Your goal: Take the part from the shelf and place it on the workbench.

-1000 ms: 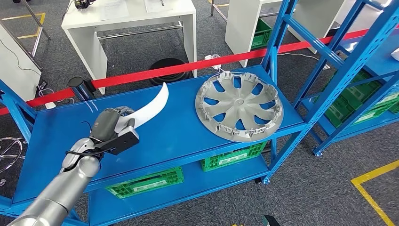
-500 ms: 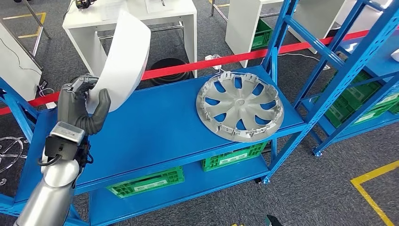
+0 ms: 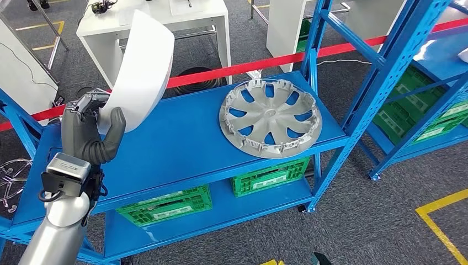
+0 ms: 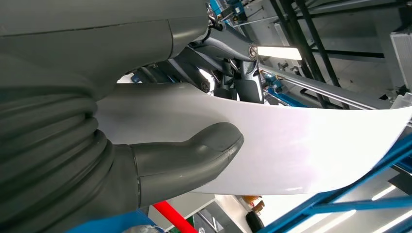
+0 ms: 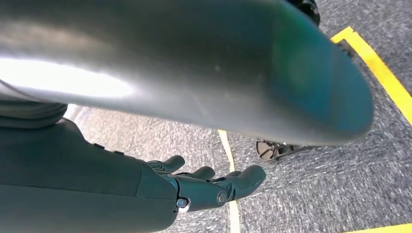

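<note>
The left hand [image 3: 88,132] grips the lower end of a curved white part [image 3: 141,69], thumb pressed on its face, holding it upright above the left end of the blue shelf [image 3: 176,146]. The right hand [image 5: 214,187] hangs over grey floor, fingers loosely extended, holding nothing. A silver hubcap [image 3: 270,117] lies on the shelf's right end.

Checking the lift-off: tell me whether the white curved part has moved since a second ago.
Yes. The white part, gripped by the left hand, has risen off the blue shelf and now stands upright, its top well in front of the white table.
</note>
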Tool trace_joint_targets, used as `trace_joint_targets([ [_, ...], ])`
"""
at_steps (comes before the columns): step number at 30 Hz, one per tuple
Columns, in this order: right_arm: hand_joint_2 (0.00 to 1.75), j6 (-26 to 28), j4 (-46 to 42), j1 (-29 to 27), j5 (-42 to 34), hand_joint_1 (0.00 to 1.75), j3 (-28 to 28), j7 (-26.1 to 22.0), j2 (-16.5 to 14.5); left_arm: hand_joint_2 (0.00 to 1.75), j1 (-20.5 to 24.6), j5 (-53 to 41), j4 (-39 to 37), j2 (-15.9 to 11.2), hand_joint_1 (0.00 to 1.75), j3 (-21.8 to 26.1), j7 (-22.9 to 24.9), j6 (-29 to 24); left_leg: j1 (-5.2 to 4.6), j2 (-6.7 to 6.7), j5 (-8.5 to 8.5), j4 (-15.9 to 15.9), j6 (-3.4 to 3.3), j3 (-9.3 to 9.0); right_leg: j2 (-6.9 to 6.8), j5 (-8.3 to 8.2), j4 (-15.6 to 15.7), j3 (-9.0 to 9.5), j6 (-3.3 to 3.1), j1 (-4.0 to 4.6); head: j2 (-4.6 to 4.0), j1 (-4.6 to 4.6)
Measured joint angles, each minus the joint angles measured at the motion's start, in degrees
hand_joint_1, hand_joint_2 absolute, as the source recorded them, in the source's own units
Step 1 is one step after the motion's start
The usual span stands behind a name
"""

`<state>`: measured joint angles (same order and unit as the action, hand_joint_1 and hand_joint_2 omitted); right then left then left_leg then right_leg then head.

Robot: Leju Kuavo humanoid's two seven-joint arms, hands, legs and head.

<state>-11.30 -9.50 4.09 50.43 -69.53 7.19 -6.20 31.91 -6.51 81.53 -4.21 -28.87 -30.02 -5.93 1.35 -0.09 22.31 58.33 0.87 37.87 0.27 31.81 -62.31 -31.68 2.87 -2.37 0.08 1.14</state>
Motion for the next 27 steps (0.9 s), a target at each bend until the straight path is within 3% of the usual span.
trace_joint_targets([
  [1,0.00,-0.01,0.01,0.07,0.05,0.00,0.00,0.00,-0.06,1.75,-0.06,0.02,0.37,-0.14,1.75,0.15,-0.09,0.01,0.06,-0.15,-0.25,0.54,0.76,0.53,0.21,-0.54,1.62,0.74,-0.50,0.01,0.00,0.10],
  [2,0.00,-0.01,0.01,0.11,0.21,0.00,0.00,-0.01,-0.14,1.75,-0.26,0.09,0.88,-0.42,1.75,0.38,-0.20,0.02,0.05,-0.20,1.53,2.59,1.44,1.44,0.34,-1.01,1.27,-0.26,-1.69,0.20,0.00,0.12],
  [4,0.00,-0.01,0.02,0.15,0.56,0.00,0.00,-0.04,-0.20,1.75,-0.76,0.24,1.94,-1.08,1.75,0.87,-0.43,0.03,-0.06,-0.26,6.91,9.27,2.46,3.56,0.34,-2.41,0.51,-2.56,-3.98,0.58,0.00,0.06],
  [5,0.00,-0.01,0.02,0.13,0.67,0.00,0.00,-0.08,-0.20,1.75,-1.10,0.29,2.36,-1.37,1.75,1.07,-0.45,0.03,-0.07,-0.19,10.11,13.45,2.50,4.51,0.18,-3.29,0.55,-3.61,-4.53,0.79,0.00,-0.01],
  [6,0.00,-0.02,0.02,0.11,0.67,0.00,0.00,-0.16,-0.21,1.75,-1.42,0.30,2.57,-1.56,1.75,1.16,-0.45,0.02,-0.20,-0.19,11.01,15.69,2.29,4.44,0.13,-3.81,0.55,-4.27,-4.63,1.05,0.00,-0.01],
  [7,0.00,-0.02,0.02,0.09,0.64,0.00,0.00,-0.25,-0.21,1.75,-1.80,0.31,2.79,-1.75,1.75,1.23,-0.45,0.02,-0.42,-0.20,10.79,16.24,1.89,3.54,0.11,-4.35,0.55,-4.97,-4.73,1.35,0.01,-0.01],
  [9,0.00,-0.02,0.02,0.02,0.63,0.00,0.00,-0.40,-0.26,1.75,-2.46,0.33,3.31,-2.24,1.75,1.31,-0.46,0.01,-1.19,-0.25,8.81,11.97,0.44,-0.89,0.12,-5.42,0.55,-6.22,-4.89,1.93,0.00,0.00],
  [10,0.00,-0.02,0.02,-0.04,0.67,0.00,-0.01,-0.43,-0.44,1.75,-2.64,0.33,3.72,-2.45,1.75,1.38,-0.46,0.01,-1.66,-0.24,8.71,8.02,-0.68,-3.78,0.12,-5.93,0.57,-6.68,-4.88,2.08,-0.01,0.06],
  [12,0.00,-0.02,0.01,-0.13,0.82,0.00,-0.02,-0.42,-0.74,1.75,-2.84,0.34,4.70,-2.78,1.75,1.58,-0.50,-0.01,-2.50,0.02,8.97,2.10,-1.84,-7.77,0.05,-6.83,0.89,-6.95,-4.50,1.92,-0.01,0.25],
  [13,0.00,-0.04,0.00,-0.14,0.90,0.00,-0.02,-0.39,-0.87,1.75,-2.90,0.34,5.14,-2.94,1.75,1.70,-0.50,-0.02,-2.82,0.16,9.16,0.78,-2.03,-8.40,-0.02,-7.27,1.15,-6.91,-4.14,1.67,-0.01,0.26],
  [15,0.00,-0.08,-0.01,-0.09,1.04,0.00,-0.01,-0.32,-0.96,1.75,-3.05,0.36,5.74,-3.29,1.75,1.93,-0.42,-0.03,-3.03,0.37,7.65,-0.48,-1.93,-8.42,-0.09,-8.02,1.69,-6.79,-3.40,1.36,0.00,0.09],
  [16,0.00,-0.10,-0.01,-0.09,1.14,0.00,0.00,-0.28,-1.02,1.75,-3.11,0.37,5.96,-3.45,1.75,2.02,-0.34,-0.03,-2.93,0.48,6.82,-1.19,-2.00,-8.38,-0.08,-7.55,1.53,-6.98,-3.11,1.36,0.01,0.04],
  [18,0.00,-0.20,0.01,-0.15,1.46,0.00,0.00,-0.22,-1.06,1.75,-3.17,0.51,6.34,-3.72,1.75,2.17,-0.26,-0.06,-2.50,0.72,4.99,-2.22,-2.12,-7.68,-0.06,-3.66,-1.56,-8.10,-2.67,1.43,0.01,0.09],
  [20,0.00,-0.33,0.01,-0.15,1.88,0.00,0.00,-0.26,-0.89,1.75,-3.16,0.88,6.43,-4.06,1.75,2.43,-0.34,-0.19,-2.43,0.76,3.64,-2.11,-2.21,-5.96,-0.05,1.41,-8.12,-9.72,-2.18,1.38,0.01,0.18],
  [21,0.00,-0.40,0.01,-0.14,2.08,0.00,0.00,-0.32,-0.74,1.75,-3.17,1.14,6.35,-4.27,1.75,2.59,-0.45,-0.28,-2.36,0.82,3.06,-1.86,-2.10,-4.94,-0.06,2.44,-10.98,-10.06,-1.92,1.31,0.01,0.20],
  [22,0.00,-0.49,0.00,-0.13,2.24,0.00,0.00,-0.39,-0.58,1.75,-3.18,1.34,6.23,-4.47,1.75,2.74,-0.58,-0.38,-2.23,0.89,2.52,-1.52,-1.93,-3.86,-0.07,2.16,-12.42,-9.72,-1.67,1.26,0.01,0.20],
  [23,0.00,-0.57,-0.01,-0.13,2.34,0.00,0.00,-0.45,-0.46,1.75,-3.17,1.50,6.11,-4.65,1.75,2.88,-0.70,-0.45,-2.02,0.96,2.04,-1.04,-1.70,-2.75,-0.08,0.86,-11.99,-8.47,-1.41,1.18,0.00,0.20],
  [24,0.00,-0.66,-0.01,-0.12,2.40,0.00,0.00,-0.50,-0.35,1.75,-3.17,1.62,6.01,-4.83,1.75,2.99,-0.80,-0.50,-1.76,1.00,1.63,-0.37,-1.38,-1.57,-0.12,-0.62,-9.56,-6.15,-1.09,1.02,0.00,0.21],
  [25,0.00,-0.72,0.00,-0.06,2.42,0.00,0.00,-0.52,-0.31,1.75,-3.16,1.70,5.97,-4.98,1.75,3.08,-0.88,-0.53,-1.59,1.01,1.28,0.39,-1.02,-0.47,-0.14,-0.90,-6.13,-3.58,-0.69,0.92,0.01,0.24],
  [27,0.00,-0.84,0.01,0.01,2.42,0.00,0.01,-0.57,-0.32,1.75,-3.18,1.85,5.96,-5.28,1.75,3.31,-1.02,-0.56,-1.49,0.95,0.80,1.84,-0.33,1.08,0.03,-0.03,-0.68,0.15,-1.09,0.94,0.01,0.43],
])
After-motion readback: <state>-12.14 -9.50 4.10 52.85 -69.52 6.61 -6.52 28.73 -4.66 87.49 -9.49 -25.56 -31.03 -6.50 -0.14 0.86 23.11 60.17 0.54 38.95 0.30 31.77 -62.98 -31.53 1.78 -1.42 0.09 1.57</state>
